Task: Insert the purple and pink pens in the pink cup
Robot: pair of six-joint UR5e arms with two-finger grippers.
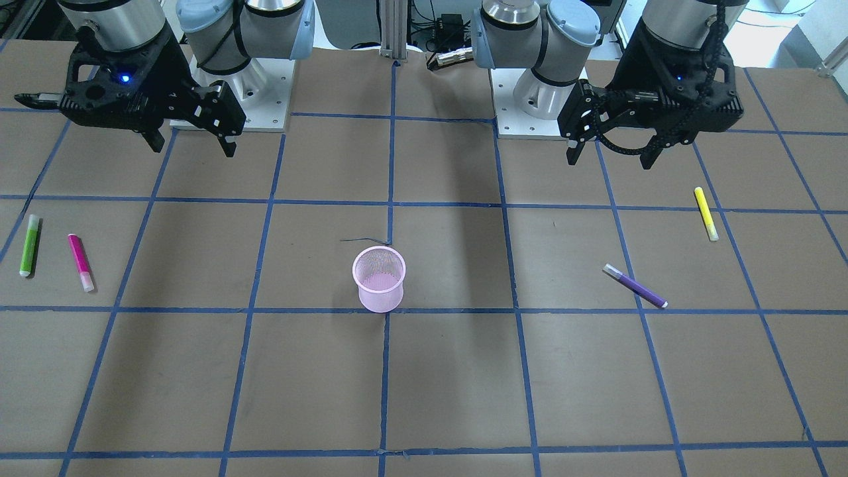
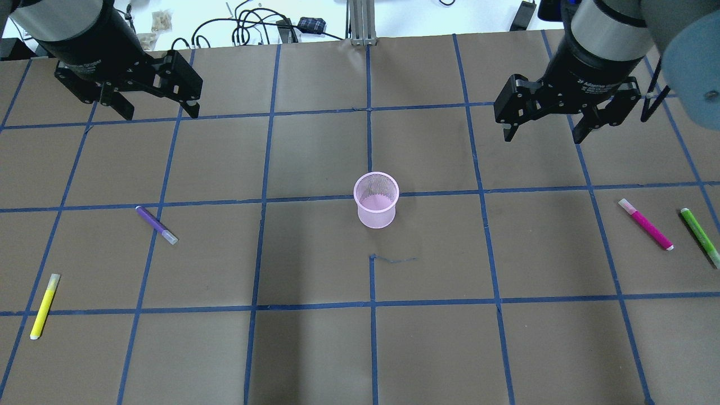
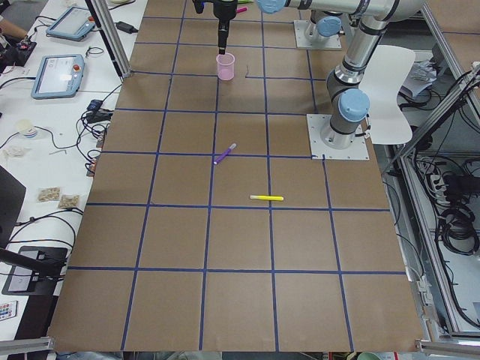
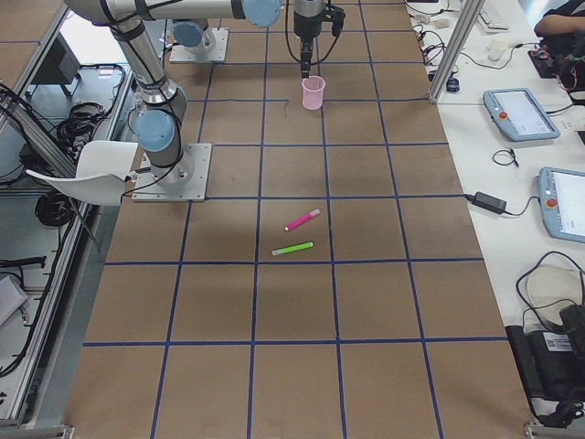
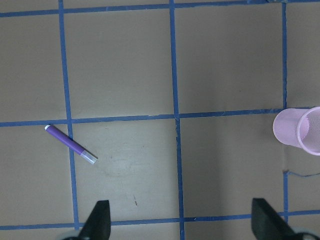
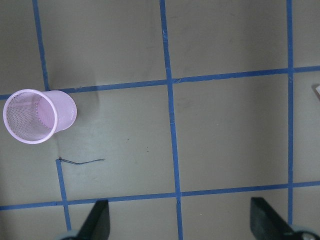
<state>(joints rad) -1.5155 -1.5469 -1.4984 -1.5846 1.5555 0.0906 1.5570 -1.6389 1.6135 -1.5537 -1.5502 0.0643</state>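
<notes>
The pink mesh cup (image 2: 376,202) stands upright and empty at the table's middle; it also shows in the front view (image 1: 378,288), at the right edge of the left wrist view (image 5: 300,131) and in the right wrist view (image 6: 37,116). The purple pen (image 2: 156,224) lies flat on the left side (image 1: 635,285) (image 5: 70,144). The pink pen (image 2: 646,224) lies flat on the right side (image 1: 80,262). My left gripper (image 2: 160,112) is open and empty, held high, back from the purple pen. My right gripper (image 2: 543,138) is open and empty, held high, back from the pink pen.
A yellow pen (image 2: 44,306) lies at the near left, apart from the purple one. A green pen (image 2: 699,229) lies just right of the pink pen. A thin dark scrap (image 2: 394,260) lies near the cup. The table is brown with a grid of blue tape.
</notes>
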